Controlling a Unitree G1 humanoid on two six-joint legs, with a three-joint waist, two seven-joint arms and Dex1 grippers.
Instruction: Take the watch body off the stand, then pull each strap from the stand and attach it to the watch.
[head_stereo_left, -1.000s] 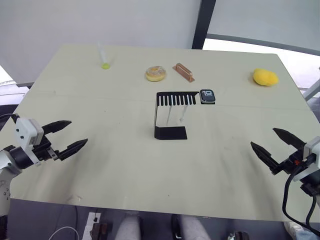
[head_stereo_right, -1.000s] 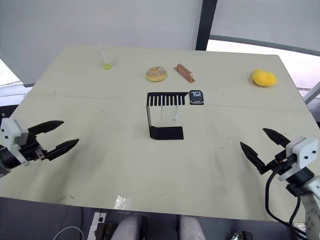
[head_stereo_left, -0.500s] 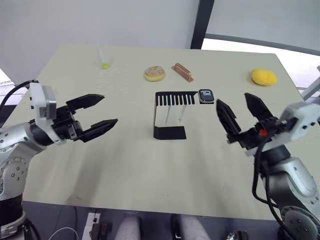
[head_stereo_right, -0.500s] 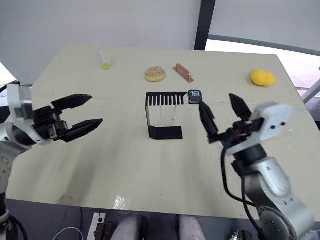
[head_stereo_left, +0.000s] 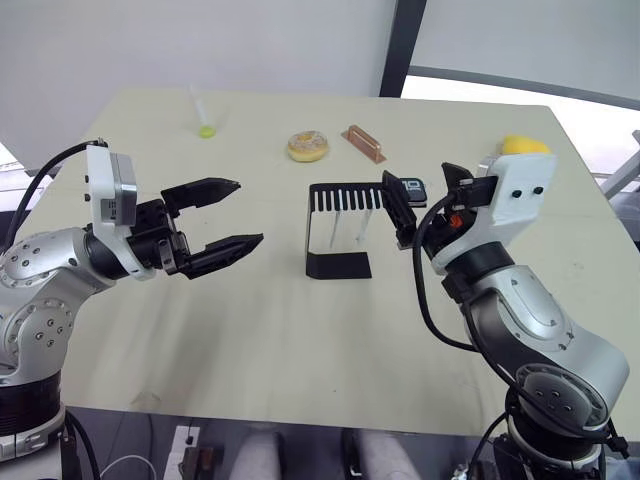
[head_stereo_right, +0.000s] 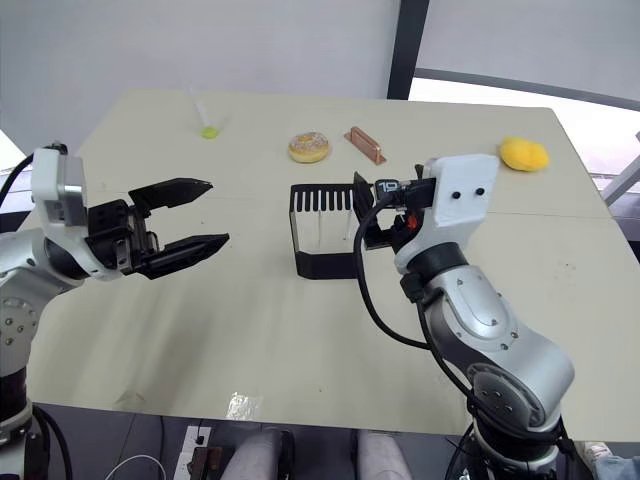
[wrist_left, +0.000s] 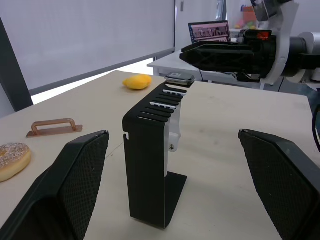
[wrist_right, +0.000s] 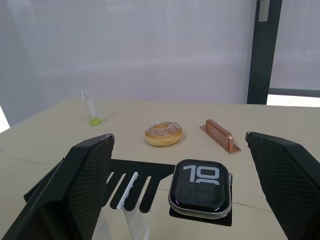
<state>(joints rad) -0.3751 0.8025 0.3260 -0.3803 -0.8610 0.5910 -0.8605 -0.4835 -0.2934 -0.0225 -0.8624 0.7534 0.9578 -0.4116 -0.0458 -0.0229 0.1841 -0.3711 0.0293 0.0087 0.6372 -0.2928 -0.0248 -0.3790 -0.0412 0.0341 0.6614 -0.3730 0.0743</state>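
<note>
Right gripper (wrist_right: 200, 192), spread wide, has closed in around the watch (wrist_right: 200, 188); left gripper (head_stereo_left: 225, 215) released, at nine o'clock of the stand (head_stereo_left: 338, 222).

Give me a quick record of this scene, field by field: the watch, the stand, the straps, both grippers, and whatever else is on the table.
watch body: lies screen up on the end of the stand's top plate
stand: upright, mid-table
straps: white, hang from the comb slots
right gripper: open, fingers either side of the watch, not touching it
left gripper: open, off to the stand's left, holds nothing
table: also carries a doughnut, copper handle, yellow object, small tube
</note>
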